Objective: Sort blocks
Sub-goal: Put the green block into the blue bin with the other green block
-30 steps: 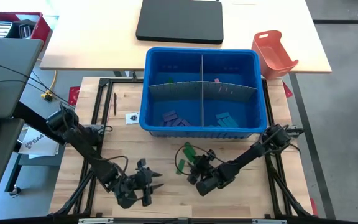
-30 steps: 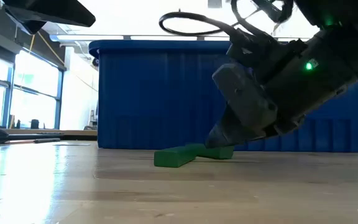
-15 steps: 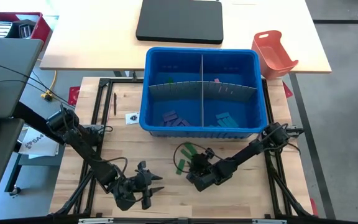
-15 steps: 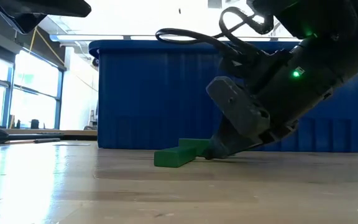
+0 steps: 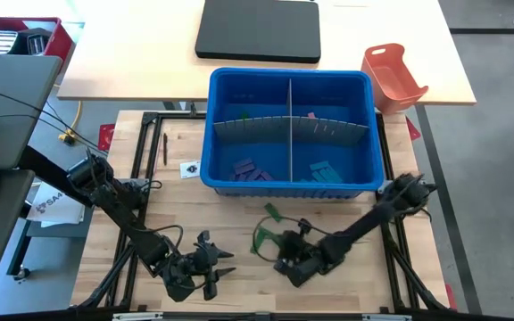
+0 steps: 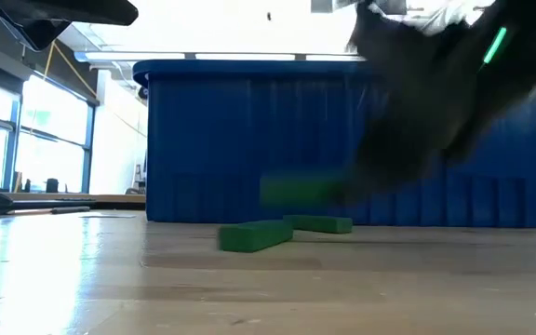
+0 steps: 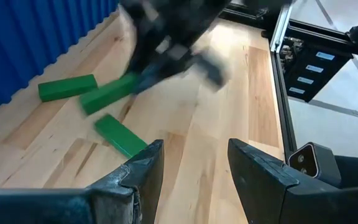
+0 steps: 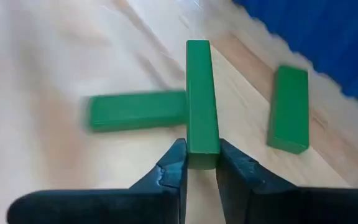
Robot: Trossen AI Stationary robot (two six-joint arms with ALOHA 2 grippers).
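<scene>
Green block (image 8: 201, 99) clamped in right gripper (image 8: 199, 163), lifted just in front of blue bin, two more green blocks (image 8: 289, 109) left on wood, several already sorted in bin (image 5: 212, 169); left gripper (image 7: 191, 163) idle, fingers apart, front-left.

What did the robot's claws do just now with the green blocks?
The right claw closed on one green block and has lifted it off the table, above the other two green blocks, which stayed lying on the wood. The left claw stayed open and waiting, and the blue bin hasn't moved.
</scene>
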